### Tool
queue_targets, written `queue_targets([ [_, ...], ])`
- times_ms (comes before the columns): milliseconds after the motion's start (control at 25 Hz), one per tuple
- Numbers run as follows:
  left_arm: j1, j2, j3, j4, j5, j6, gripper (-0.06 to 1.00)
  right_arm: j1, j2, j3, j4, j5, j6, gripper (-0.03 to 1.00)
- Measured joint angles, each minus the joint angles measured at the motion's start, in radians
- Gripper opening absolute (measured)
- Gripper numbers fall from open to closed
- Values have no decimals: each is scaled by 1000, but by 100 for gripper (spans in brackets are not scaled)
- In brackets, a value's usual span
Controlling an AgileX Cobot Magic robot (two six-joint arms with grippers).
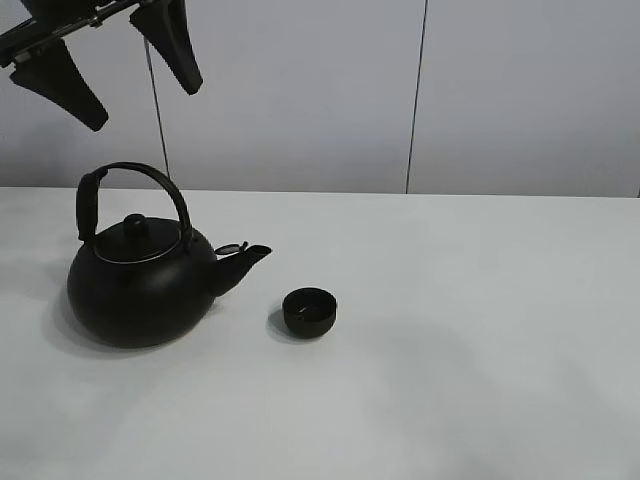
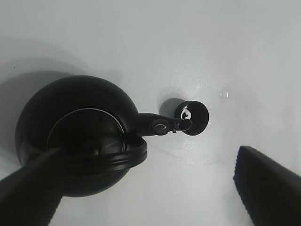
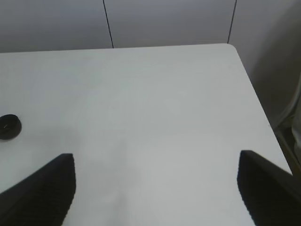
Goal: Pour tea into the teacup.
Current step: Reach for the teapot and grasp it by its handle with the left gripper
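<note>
High view: the left gripper (image 1: 143, 100) hangs splayed and empty above the kettle (image 1: 140, 295), while the teacup (image 1: 310, 312) sits on the table (image 1: 480, 350) just beyond the spout (image 1: 255, 255) (well below those fingers (image 1: 172, 45)). Left wrist: the teacup lies clear of both fingers. Right wrist: the right gripper (image 3: 155, 160) gapes empty, the teacup well apart from it

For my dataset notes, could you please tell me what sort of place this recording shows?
Probably a lab or test bench: a bare white table before plain wall panels, holding a kettle and teacup, under the open left claw.
</note>
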Motion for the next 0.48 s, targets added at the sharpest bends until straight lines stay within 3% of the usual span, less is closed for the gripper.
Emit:
queue_targets([
  [320,0,0,0,0,-24,0,69,57,-34,17,0,-5,-1,64],
  [480,0,0,0,0,-48,0,69,60,-34,21,-1,55,-1,64],
])
